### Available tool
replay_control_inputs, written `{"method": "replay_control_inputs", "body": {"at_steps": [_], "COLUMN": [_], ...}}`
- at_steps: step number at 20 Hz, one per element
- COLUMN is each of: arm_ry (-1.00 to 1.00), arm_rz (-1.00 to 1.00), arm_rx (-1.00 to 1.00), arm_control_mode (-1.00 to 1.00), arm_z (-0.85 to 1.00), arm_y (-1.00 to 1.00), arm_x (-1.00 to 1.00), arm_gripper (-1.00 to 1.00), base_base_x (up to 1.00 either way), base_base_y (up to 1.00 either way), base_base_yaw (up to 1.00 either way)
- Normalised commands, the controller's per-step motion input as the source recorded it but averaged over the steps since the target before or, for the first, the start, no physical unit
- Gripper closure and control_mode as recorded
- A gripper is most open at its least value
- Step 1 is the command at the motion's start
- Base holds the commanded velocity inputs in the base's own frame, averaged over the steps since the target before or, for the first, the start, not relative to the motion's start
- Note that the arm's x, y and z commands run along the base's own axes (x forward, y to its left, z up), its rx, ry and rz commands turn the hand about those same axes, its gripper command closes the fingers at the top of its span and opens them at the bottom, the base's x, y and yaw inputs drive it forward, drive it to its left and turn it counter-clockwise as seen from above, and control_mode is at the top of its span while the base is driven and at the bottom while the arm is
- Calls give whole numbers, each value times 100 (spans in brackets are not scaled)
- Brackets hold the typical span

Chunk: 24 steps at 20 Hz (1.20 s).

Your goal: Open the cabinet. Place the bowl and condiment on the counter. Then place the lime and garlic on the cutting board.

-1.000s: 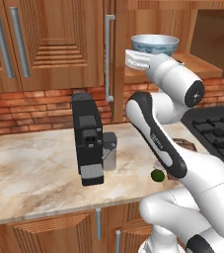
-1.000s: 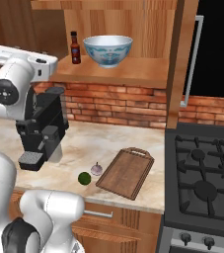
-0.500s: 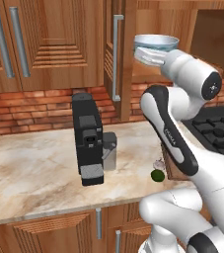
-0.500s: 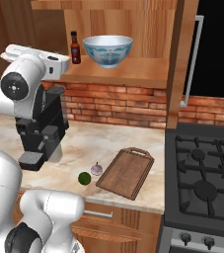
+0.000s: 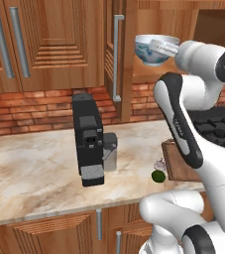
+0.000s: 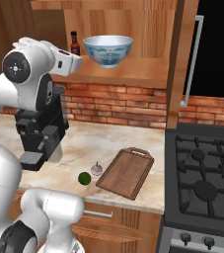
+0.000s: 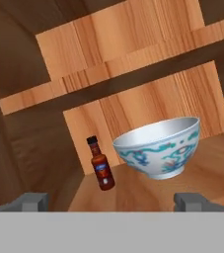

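1. At the far left, closed wall cabinets with grey bar handles hang above the brick backsplash.
2. Below them a black coffee machine stands upright on the counter, a beige marbled worktop.
3. The cabinet has its doors swung open; one open door shows edge-on in the left base view, the other on the right in the right base view.
4. On the cabinet's shelf the condiment, a small dark bottle with a black cap, stands upright at the left, just beside the bowl and apart from it in the hand view.
5. The bowl sits upright on the same shelf, to the right of the bottle.
6. The gripper is raised to shelf height in front of the cabinet, its fingers spread wide apart and holding nothing, short of both bottle and bowl.
7. On the counter near its front edge, the lime lies just beside the garlic.
8. Right of them lies the cutting board, its handle end pointing far.
9. A black gas stove lies at the far right.
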Motion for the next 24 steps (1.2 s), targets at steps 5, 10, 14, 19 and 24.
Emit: {"method": "replay_control_inputs", "body": {"at_steps": [5,10,14,19,24], "arm_ry": [19,20,19,17,14], "arm_rz": [-13,-13,-11,-11,-15], "arm_rx": [9,10,11,12,12], "arm_control_mode": [-100,-100,-100,-100,-100], "arm_z": [9,6,2,0,-1], "arm_y": [-20,-19,-26,-23,-16], "arm_x": [-11,-12,-13,-10,-9], "arm_gripper": [-100,-100,-100,-100,-100], "base_base_x": [0,0,0,0,0], "base_base_y": [0,0,0,0,0], "base_base_yaw": [0,0,0,0,0]}}
